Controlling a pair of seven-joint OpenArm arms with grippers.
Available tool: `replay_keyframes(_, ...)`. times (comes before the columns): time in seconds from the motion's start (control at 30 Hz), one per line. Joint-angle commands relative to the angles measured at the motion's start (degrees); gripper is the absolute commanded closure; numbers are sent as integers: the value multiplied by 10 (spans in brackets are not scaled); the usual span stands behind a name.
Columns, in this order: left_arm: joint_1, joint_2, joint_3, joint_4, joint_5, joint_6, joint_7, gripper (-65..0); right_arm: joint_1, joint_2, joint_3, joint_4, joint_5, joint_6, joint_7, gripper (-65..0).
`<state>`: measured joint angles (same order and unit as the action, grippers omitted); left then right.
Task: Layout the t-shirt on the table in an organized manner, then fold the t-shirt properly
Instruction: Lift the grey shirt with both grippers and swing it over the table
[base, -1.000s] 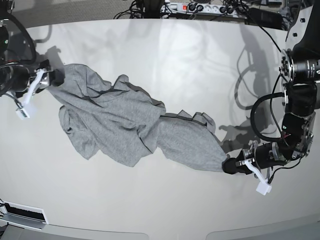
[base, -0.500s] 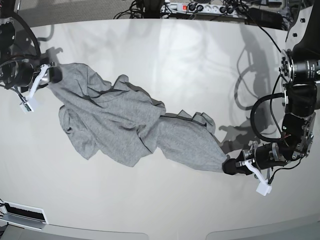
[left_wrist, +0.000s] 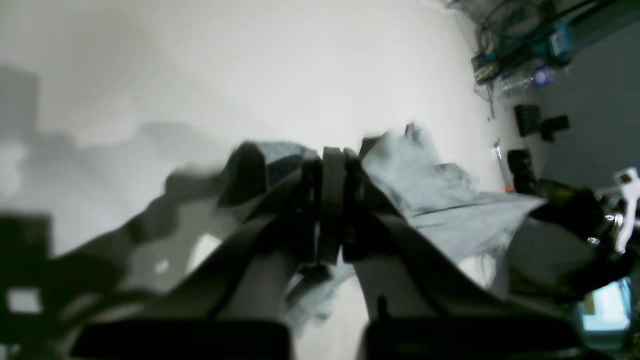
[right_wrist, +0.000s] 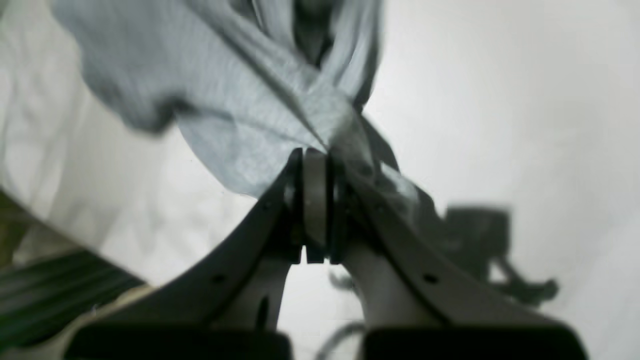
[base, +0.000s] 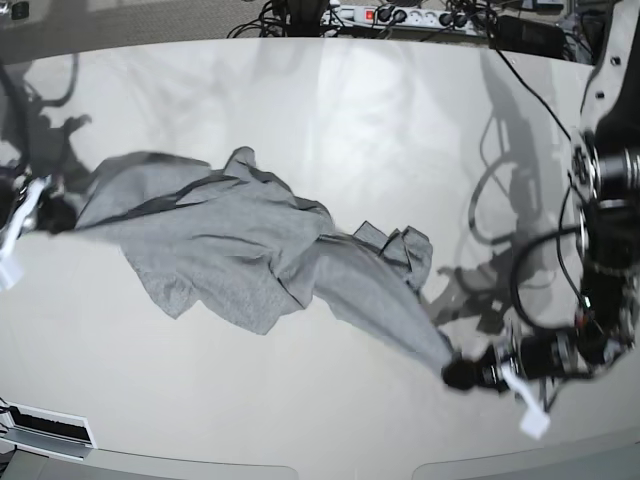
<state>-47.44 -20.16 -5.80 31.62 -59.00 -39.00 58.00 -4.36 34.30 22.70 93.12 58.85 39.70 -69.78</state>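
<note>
T-shirt (base: 260, 255) hangs stretched between the two tools, lifted at both ends and sagging onto the table (base: 330, 110) in the middle. Right tool (base: 52, 215) is clamped shut on one bunched end; left tool (base: 462, 375) is clamped shut on the opposite end, which is drawn to a narrow twisted point. Both wrist views show cloth pinched between closed jaws.

Step in hand, as I judge it: pulling the garment open to lay it flat. To do it well, draw the tools apart evenly and low, so the mid-section drags smooth instead of roping. The twist just ahead of the left tool needs shaking out or a regrasp at a true corner; a pinch on bunched layers will not spread.

Fabric: heather-grey soft knit, fine ribbed weave visible close up, limp, holding deep folds and dark-shadowed creases; no lettering visible. The table beneath is glossy cream-white, smooth, reflecting the arms. Cables (base: 400, 15) lie beyond the far edge.
</note>
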Motion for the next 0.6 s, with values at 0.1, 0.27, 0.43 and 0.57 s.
replay_keyframes(0.1, -99, -22, -2, 10, -17, -4, -9, 0, 31, 15, 54, 37, 14, 3, 9, 0)
replay_keyframes(0.27, -191, -30, 8, 10, 0, -4, -5, 0, 76, 16, 71, 36, 13, 3, 9, 0)
replay_keyframes(0.43, -256, -30, 92, 10, 1, -4, -40, 0, 133, 23, 69, 36, 14, 3, 12, 0)
replay_keyframes(0.57, -276, -30, 200, 10, 51, -4, -126, 0, 189, 46, 57, 36, 12, 3, 32, 0)
